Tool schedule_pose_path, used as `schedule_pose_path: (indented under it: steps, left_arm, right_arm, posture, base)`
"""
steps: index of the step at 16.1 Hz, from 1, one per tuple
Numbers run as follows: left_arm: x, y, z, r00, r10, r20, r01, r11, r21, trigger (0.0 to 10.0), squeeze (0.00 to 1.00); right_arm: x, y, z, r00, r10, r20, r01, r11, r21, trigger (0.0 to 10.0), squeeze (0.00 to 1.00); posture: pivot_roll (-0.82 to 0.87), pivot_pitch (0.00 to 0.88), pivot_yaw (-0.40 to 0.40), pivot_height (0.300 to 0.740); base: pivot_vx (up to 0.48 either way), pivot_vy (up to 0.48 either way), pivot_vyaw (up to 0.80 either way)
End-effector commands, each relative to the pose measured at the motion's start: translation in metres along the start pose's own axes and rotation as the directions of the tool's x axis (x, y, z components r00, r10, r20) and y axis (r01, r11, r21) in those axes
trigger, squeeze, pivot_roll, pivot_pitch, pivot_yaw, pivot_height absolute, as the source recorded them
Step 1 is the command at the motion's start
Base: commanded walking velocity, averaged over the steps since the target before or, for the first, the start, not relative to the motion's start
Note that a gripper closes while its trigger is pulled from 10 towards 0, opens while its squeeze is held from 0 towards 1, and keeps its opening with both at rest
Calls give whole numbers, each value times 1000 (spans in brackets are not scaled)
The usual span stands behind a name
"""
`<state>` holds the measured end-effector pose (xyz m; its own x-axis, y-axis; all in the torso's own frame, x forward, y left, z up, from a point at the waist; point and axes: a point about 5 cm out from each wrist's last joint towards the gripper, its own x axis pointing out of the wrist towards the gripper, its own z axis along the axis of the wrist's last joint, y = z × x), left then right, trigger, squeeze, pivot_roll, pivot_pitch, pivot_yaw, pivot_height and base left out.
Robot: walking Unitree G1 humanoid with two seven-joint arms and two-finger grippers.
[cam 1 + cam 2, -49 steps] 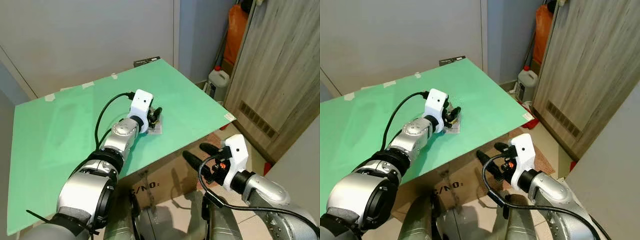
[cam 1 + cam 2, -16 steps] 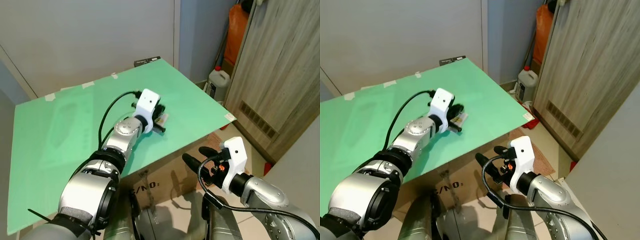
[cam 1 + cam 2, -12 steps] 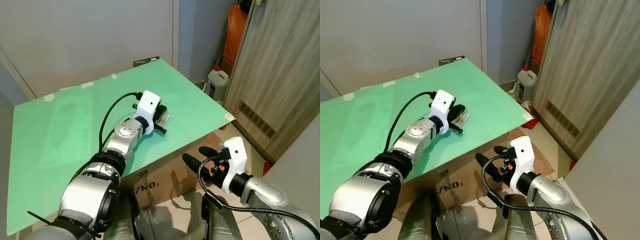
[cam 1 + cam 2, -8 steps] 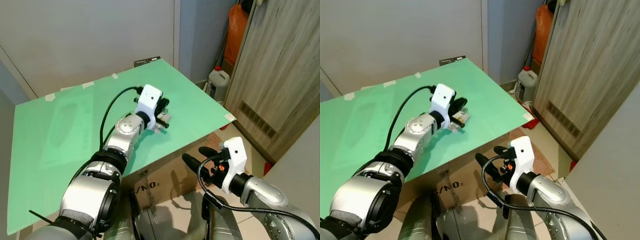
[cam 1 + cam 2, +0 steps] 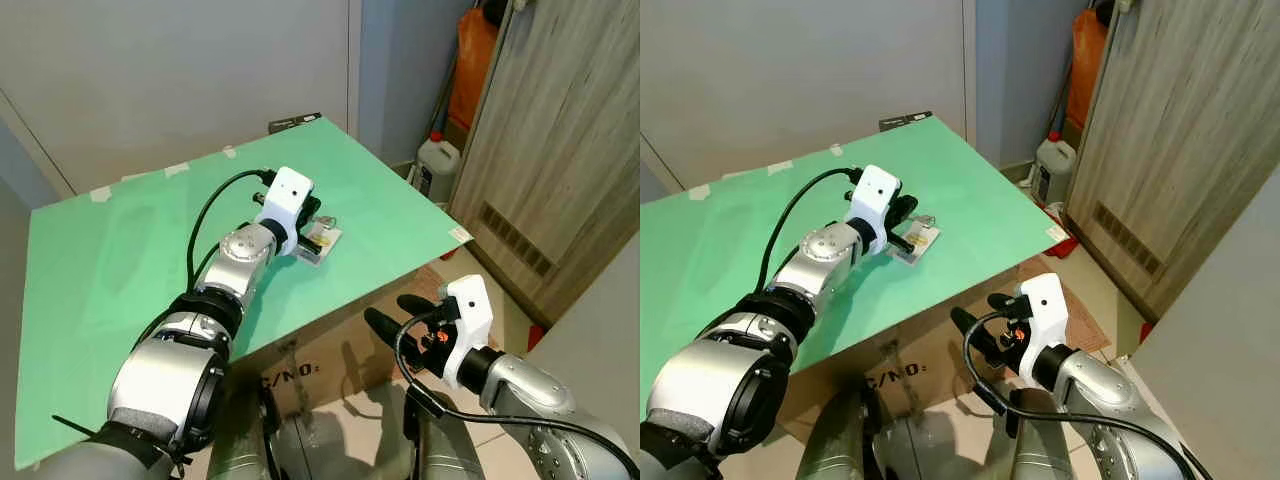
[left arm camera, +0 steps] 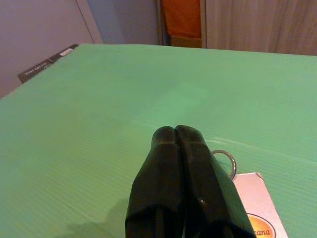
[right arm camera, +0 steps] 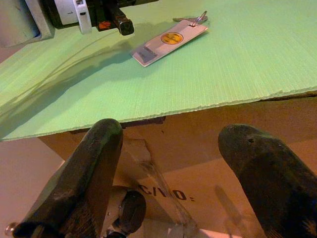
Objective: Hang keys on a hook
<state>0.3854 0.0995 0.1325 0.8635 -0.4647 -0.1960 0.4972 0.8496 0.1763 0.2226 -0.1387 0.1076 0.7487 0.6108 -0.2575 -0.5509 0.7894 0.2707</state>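
Note:
The keys, a white tag (image 5: 323, 243) with a yellow round mark and a metal ring (image 6: 225, 159), lie flat on the green table (image 5: 120, 260). My left gripper (image 5: 316, 218) hovers just behind and beside them, towards the table's middle. In the left wrist view its black fingers (image 6: 168, 163) are pressed shut with nothing between them, and the ring lies next to their tips. My right gripper (image 5: 397, 312) hangs open in front of the table's front edge. The right wrist view looks across at the tag (image 7: 168, 42) from there.
A cardboard box (image 5: 330, 365) sits under the table's front edge. To the right stand a wooden cabinet (image 5: 565, 150), a white jug (image 5: 437, 160) and an orange bag (image 5: 470, 75). A black label (image 5: 293, 123) lies at the table's far corner, by the grey wall.
Half a second ago my left gripper was over the tag on the table. Now the tag still lies flat and the gripper has drawn back leftward, shut and empty. The right arm has stayed put.

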Motion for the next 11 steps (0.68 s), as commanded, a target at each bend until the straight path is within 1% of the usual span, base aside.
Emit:
schedule_pose_path:
  steps: [1,4,5,6,7,8,9,11]
  left_arm:
    - [1,1,1,1000,-5,-10,4,1000,-26,10000,0]
    - [2,-8,-3,998,-55,-15,54,998,-35,10000,0]
    - [1,-10,-8,999,-49,-25,46,995,-86,10000,0]
    - [0,-12,-14,998,-39,-45,33,993,-111,10000,0]
    - [-1,-14,-22,997,-13,-73,5,994,-107,10000,0]
    - [-2,-15,-27,996,12,-89,-22,992,-122,10000,0]
    - [-3,-19,-30,996,9,-90,-23,988,-154,10000,0]
    - [-2,-25,-33,996,-15,-90,0,986,-165,10000,0]
  right_arm:
    - [-1,2,1,1000,-6,4,6,1000,-3,10000,0]
    - [-1,2,0,1000,-8,4,8,1000,-3,10000,0]
    - [0,2,0,1000,-6,3,6,1000,-3,10000,0]
    - [0,2,0,1000,-4,2,4,1000,-3,10000,0]
    - [0,2,0,1000,-2,1,2,1000,-3,10000,0]
    - [0,2,-1,1000,-1,0,1,1000,-3,10000,0]
    - [0,2,-1,1000,0,-2,0,1000,-2,10000,0]
    - [0,2,-2,1000,3,-5,-3,1000,-1,10000,0]
  posture:
    - [-226,9,98,574]
    - [-223,5,100,574]
    - [-218,0,98,574]
    - [-216,0,98,574]
    - [-215,0,98,574]
    - [-213,0,95,574]
    - [-211,0,94,574]
    - [-209,0,93,574]
  base:
    - [0,0,0]
    - [0,0,0]
    - [0,0,0]
    - [0,0,0]
    - [0,0,0]
    - [0,0,0]
    - [0,0,0]
    - [0,0,0]
